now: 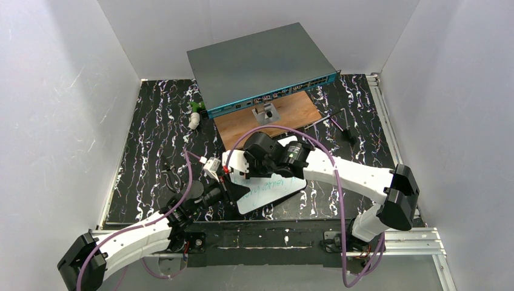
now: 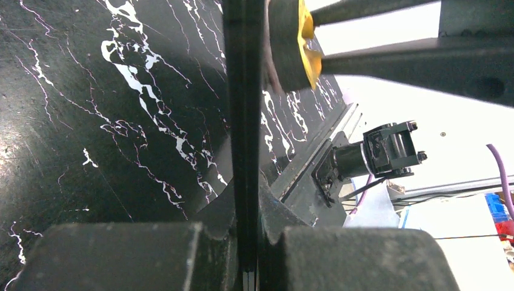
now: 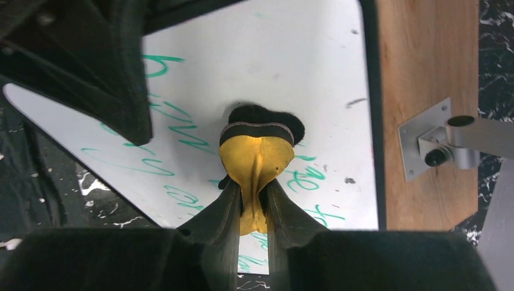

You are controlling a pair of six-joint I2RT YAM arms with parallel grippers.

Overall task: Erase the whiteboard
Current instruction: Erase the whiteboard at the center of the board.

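The whiteboard [image 1: 270,193] is held up above the table near its front edge, with green handwriting [image 3: 182,136] on it. My left gripper [image 1: 229,191] is shut on its left edge; in the left wrist view the board shows edge-on as a dark strip [image 2: 245,121] between my fingers [image 2: 247,206]. My right gripper [image 1: 240,171] is shut on a yellow eraser [image 3: 257,154], whose black felt face is pressed against the whiteboard [image 3: 291,66] amid the writing. The eraser also shows at the top of the left wrist view [image 2: 292,42].
A large grey box with a teal front [image 1: 260,63] stands at the back. A brown wooden board [image 1: 276,118] with a metal bracket [image 1: 265,113] lies just beyond the whiteboard. A small white-and-green object [image 1: 194,115] lies at the back left. White walls enclose the table.
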